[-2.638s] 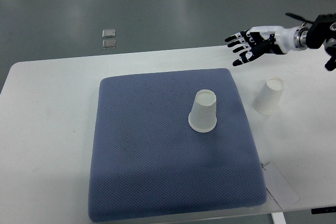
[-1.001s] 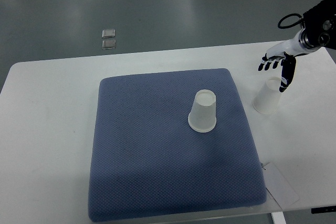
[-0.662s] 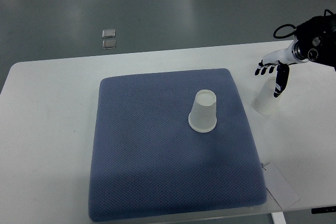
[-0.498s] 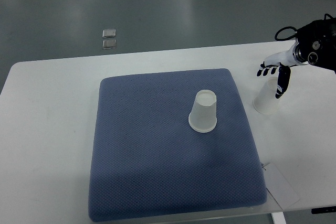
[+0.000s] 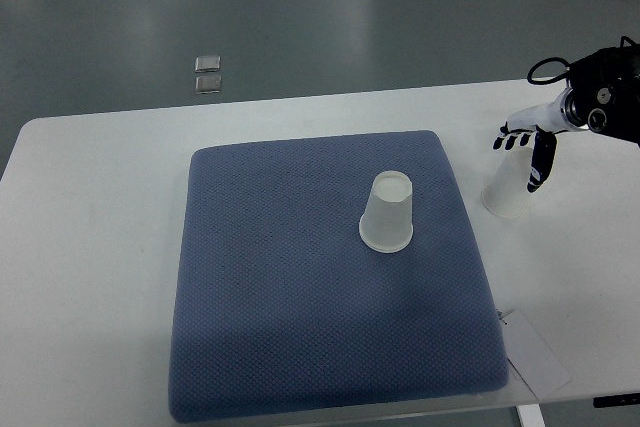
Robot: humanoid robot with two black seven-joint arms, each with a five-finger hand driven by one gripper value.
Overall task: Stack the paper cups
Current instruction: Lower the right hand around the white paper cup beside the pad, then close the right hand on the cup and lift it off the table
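White table (image 5: 90,247) on glossy grey floor (image 5: 330,17).

The mat (image 5: 300,307) is showing a rough, woven blue cloth — matt — while the table (image 5: 90,247) is looking smooth and white; both paper cups (image 5: 386,212) (image 5: 507,192) are appearing matt.

The right arm is reaching in from the picture's right edge, over the far right corner of the table (image 5: 90,247). Its dark wrist is sitting high, and the white palm is angling down toward the tabletop. The right hand (image 5: 528,147) is hanging with fingers (image 5: 511,138) spread and pointing downward, the thumb set apart lower. It is gripping nothing.
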